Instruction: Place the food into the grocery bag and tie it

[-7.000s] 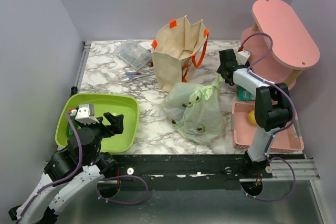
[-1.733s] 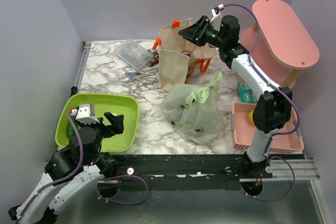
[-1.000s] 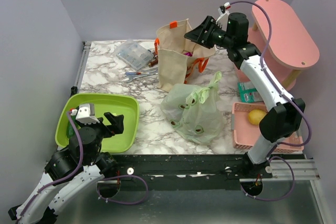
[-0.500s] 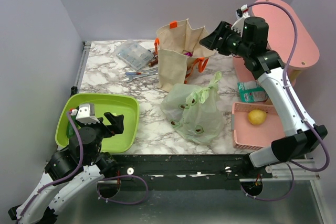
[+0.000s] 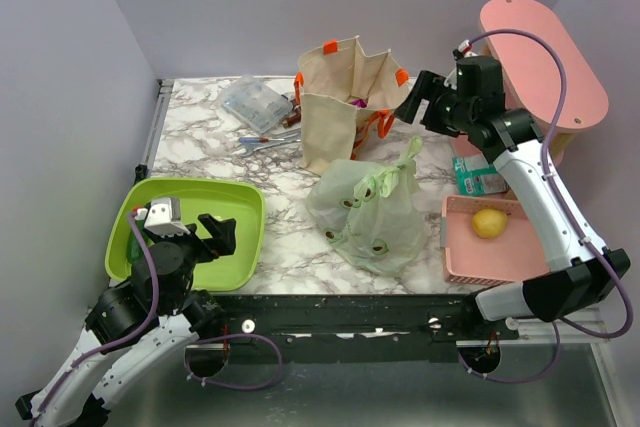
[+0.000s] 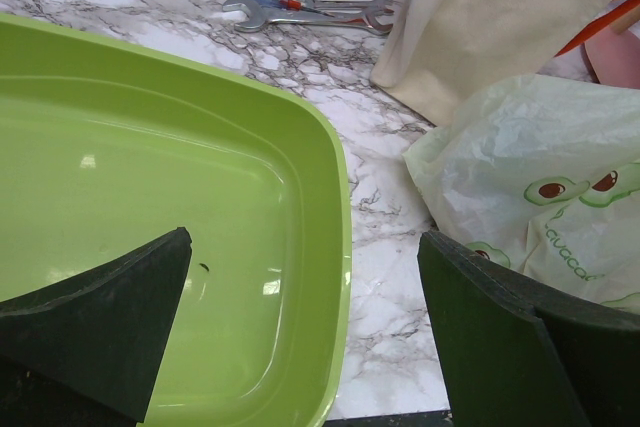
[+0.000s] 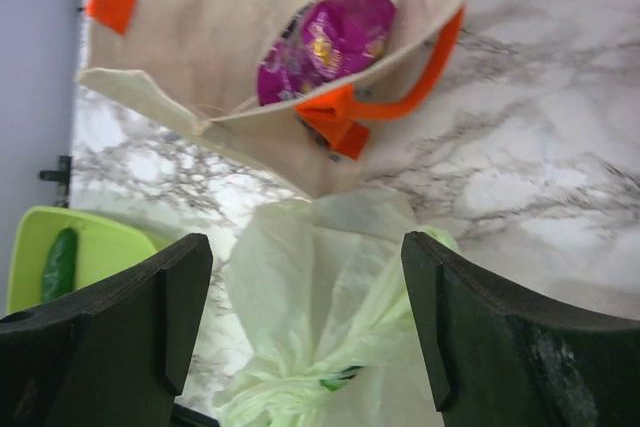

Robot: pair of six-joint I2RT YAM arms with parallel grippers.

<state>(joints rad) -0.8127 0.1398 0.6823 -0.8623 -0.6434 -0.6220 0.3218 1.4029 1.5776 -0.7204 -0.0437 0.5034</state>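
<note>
- Right jaws spread wide, gripping nothing, up in the air at about 1 o'clock over the table.
- Left jaws fully apart, empty, above the green tray at 8 o'clock.
- Below the right jaws lies the bag, near the table's middle, top bunched, just at 6 o'clock of the tote.
- The lemon sits in the pink basket at 4 o'clock, apart from the bag.
- A purple packet shows inside the tote.

"avocado" on grocery bag
</note>
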